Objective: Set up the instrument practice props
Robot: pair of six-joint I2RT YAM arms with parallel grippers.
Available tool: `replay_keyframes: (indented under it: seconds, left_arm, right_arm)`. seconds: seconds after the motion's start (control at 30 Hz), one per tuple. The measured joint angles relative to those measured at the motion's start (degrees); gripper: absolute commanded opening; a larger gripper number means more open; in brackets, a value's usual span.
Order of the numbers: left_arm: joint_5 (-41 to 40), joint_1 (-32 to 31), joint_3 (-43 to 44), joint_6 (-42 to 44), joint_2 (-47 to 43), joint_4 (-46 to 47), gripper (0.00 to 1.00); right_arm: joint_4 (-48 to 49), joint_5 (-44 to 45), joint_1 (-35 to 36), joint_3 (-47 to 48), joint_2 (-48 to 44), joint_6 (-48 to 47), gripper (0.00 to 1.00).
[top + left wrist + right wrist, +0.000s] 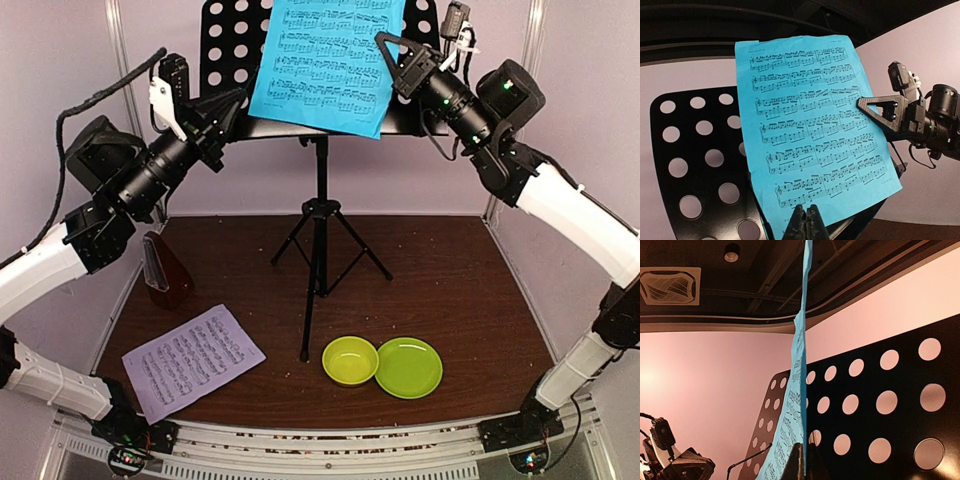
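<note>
**Blue sheet pinched at the stand**

Right end effector [803,460] clamps the blue sheet of music [325,65] by its right edge, in front of the black music stand [225,40]. Left end effector [807,224], fingers pressed together, sits at the sheet's left edge; contact unclear.

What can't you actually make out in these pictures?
Blue sheet of music: top cut off by frame edge, top view.
Small brown wooden metronome: details too dark and small, top view.
Pale lilac music sheet: notes too small, top view.
Left gripper: cut by bottom edge, left wrist view.
</note>
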Motion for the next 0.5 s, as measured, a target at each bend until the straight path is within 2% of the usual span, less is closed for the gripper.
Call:
replay_keyframes:
  seconds: [0.23,0.33,0.4,0.5]
  left_arm:
    - [3.15,0.04,-0.09,0.66,-0.02,1.46,0.01]
    - [2.10,0.04,-0.20,0.52,-0.22,1.42,0.26]
    - [-0.04,0.04,-0.17,-0.31,-0.74,0.48,0.38]
    - [-3.23,0.24,1.64,-0.70,-1.46,-3.87,0.45]
  right_arm:
    - [-1.11,-3.41,0.00,4.92,3.13,-1.62,0.00]
    - [-1.90,-4.04,0.00,5.77,3.74,-2.49,0.00]
    - [-2.01,-4.09,0.00,5.77,3.74,-2.99,0.00]
    - [-1.97,-4.04,0.00,5.60,3.72,-3.48,0.00]
